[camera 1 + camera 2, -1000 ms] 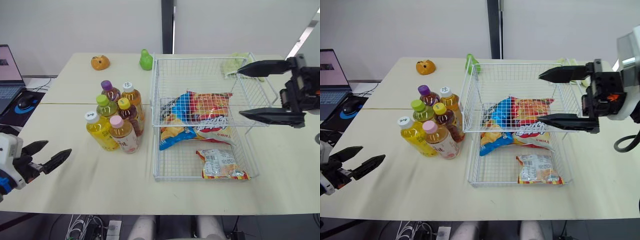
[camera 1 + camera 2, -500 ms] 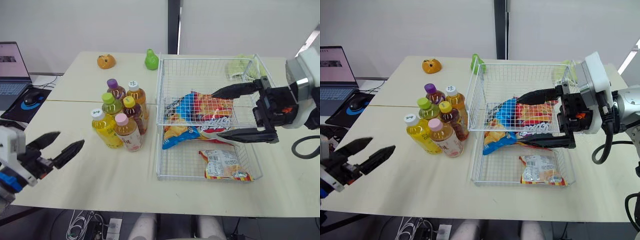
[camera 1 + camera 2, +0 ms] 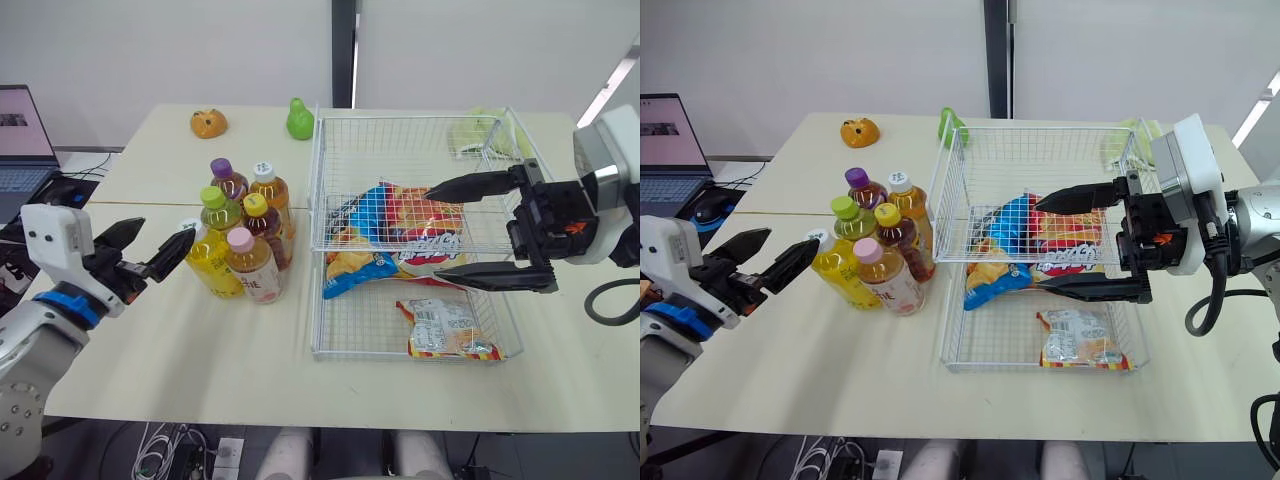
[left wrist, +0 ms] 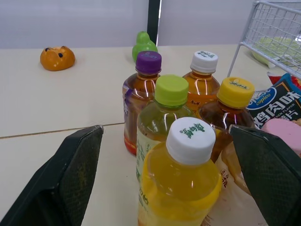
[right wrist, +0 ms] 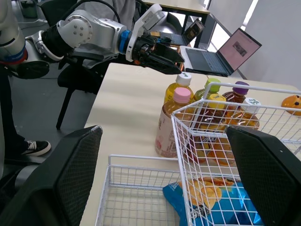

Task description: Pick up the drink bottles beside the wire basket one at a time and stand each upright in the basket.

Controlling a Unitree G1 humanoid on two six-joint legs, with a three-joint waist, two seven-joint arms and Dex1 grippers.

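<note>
The left gripper is released, its two black fingers spread wide and level with the table. In the left wrist view they flank the white-capped yellow bottle without touching it; that bottle stands nearest the gripper, at the front left of the cluster. Behind it, upright and packed together, are the green-capped bottle, the purple-capped bottle, the white-capped amber bottle, the yellow-capped bottle and, partly cut off, the pink-capped bottle.

Bare tabletop lies open on the gripper's side and in front of the cluster. On the other side the wire basket stands just beside the bottles, its left wall close to the yellow- and pink-capped ones — little room there.

The right gripper is also open wide, hovering over the basket above a chip bag. A small snack packet lies at the basket's near end.

The head views show an orange toy and a green toy at the table's far edge. The right wrist view looks back through the basket wire at the bottles and the left arm, with a laptop beyond.
</note>
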